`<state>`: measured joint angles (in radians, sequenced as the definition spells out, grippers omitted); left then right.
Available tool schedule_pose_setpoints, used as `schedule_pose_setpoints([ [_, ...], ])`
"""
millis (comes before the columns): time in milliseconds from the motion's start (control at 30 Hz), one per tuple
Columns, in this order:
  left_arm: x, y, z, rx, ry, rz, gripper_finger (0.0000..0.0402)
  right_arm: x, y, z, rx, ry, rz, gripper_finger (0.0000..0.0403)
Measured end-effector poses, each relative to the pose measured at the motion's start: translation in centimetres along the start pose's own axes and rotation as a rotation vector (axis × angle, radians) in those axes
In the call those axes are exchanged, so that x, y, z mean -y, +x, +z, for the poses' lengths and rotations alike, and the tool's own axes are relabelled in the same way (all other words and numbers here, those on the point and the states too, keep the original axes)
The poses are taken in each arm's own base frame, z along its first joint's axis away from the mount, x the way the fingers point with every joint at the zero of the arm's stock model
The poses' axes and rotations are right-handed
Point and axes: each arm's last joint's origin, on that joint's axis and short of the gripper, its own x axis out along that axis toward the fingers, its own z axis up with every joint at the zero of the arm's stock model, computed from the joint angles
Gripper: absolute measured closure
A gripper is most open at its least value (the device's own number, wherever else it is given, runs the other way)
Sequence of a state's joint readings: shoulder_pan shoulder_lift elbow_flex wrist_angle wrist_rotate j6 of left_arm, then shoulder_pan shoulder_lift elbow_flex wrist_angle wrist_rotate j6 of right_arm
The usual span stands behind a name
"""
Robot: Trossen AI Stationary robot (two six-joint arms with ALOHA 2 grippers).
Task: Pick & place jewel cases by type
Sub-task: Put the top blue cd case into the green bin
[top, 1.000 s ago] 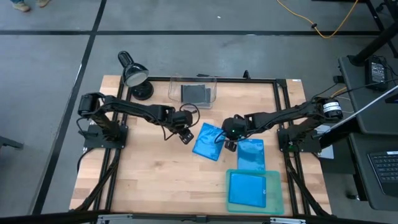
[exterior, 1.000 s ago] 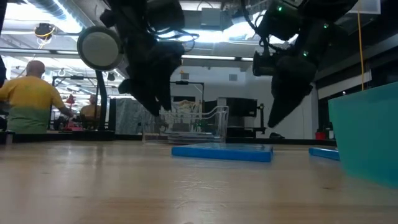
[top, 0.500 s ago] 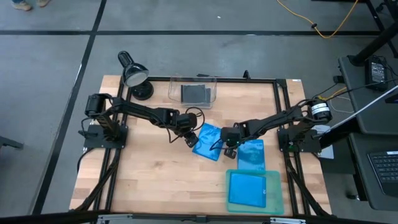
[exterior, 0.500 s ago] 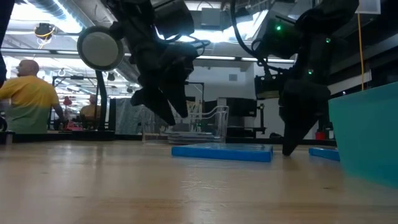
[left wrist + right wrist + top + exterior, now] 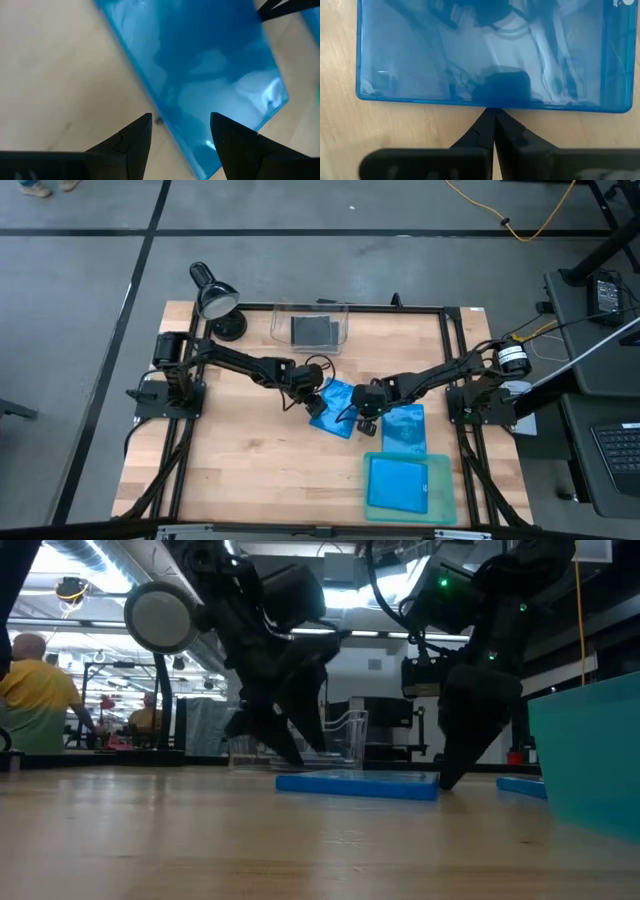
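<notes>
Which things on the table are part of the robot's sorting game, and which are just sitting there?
Part of the job:
- blue case between the grippers
- second blue case
- blue case in the tray
- dark cases in the bin

Just lying about:
- desk lamp

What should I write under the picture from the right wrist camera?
Shut right end effector touching the edge of a blue jewel case on the wooden table.

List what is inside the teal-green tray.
In the teal-green tray lies one blue jewel case, flat and filling most of its floor. Whether another case lies beneath it cannot be seen from above; in the low view the tray's wall hides its contents.
</notes>
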<state>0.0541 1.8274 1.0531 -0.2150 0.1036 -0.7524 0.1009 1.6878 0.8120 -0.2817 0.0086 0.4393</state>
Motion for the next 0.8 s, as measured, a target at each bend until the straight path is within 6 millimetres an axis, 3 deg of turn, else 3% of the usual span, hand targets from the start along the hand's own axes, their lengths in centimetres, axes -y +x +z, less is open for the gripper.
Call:
schedule_pose_setpoints([
  [267,-0.3,1.7,-0.2,-0.030,-0.048,-0.020,0.0208,0.0,0.0,0.0,-0.003,-0.030,0.006,0.0391],
  [800,-0.1,1.8,0.0,0.000,-0.081,-0.046,0.0208,1.0,0.0,0.4,-0.017,-0.074,0.036,0.0391],
])
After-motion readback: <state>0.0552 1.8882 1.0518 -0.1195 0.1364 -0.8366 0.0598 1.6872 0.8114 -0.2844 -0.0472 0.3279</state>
